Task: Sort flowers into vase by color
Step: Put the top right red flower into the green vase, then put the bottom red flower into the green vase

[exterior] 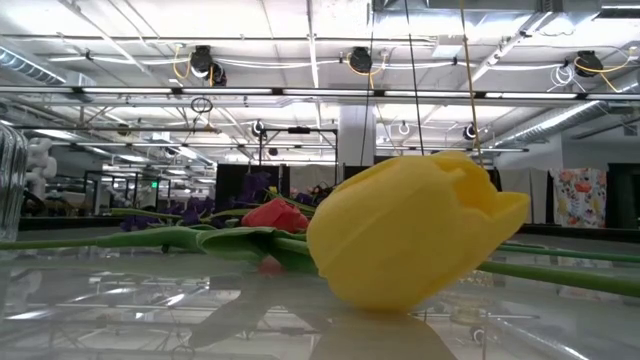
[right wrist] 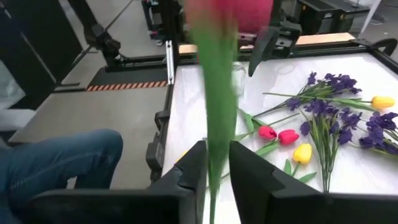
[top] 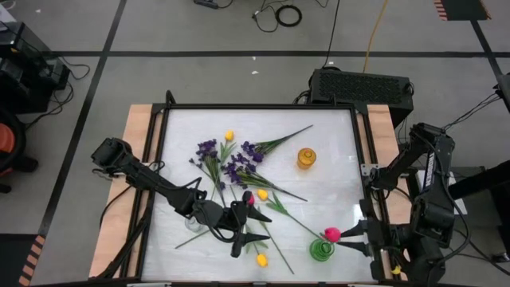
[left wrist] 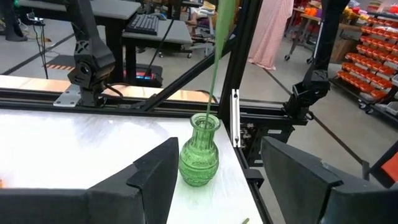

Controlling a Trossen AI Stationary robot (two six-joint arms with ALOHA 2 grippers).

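While the right gripper [right wrist: 214,171] has its two dark fingers opening around the green stem of a pink-red artificial tulip [top: 331,233], that tulip's head sits just above the green ribbed glass vase [top: 321,251] at the table's near right corner; the left wrist view alone shows the stem running down into the vase mouth, with the vase [left wrist: 199,152] standing upright near the table edge; the right wrist view shows the stem between the fingers and the blurred pink head [right wrist: 230,14] close to the lens.

The left gripper [top: 241,237] hangs well above the near middle of the white table [top: 335,135], fingers spread and released, holding nothing; its wide gap shows best in the left wrist view.

Only the high view gives the full layout: a small amber glass vase [top: 306,158] right of centre, bushy purple small-blossom sprigs [top: 231,163] spread mid-table, a yellow tulip [top: 229,136] at the far side, another yellow tulip [top: 261,260] near the front edge, a pink-red tulip [top: 248,197] lying by the left gripper.

The low view fills with one yellow tulip head [exterior: 415,235] lying on the table, a red tulip [exterior: 275,215] behind it; neither gripper shows there.

The right wrist view also catches a person's jeans-clad leg [right wrist: 56,162] beside the table.
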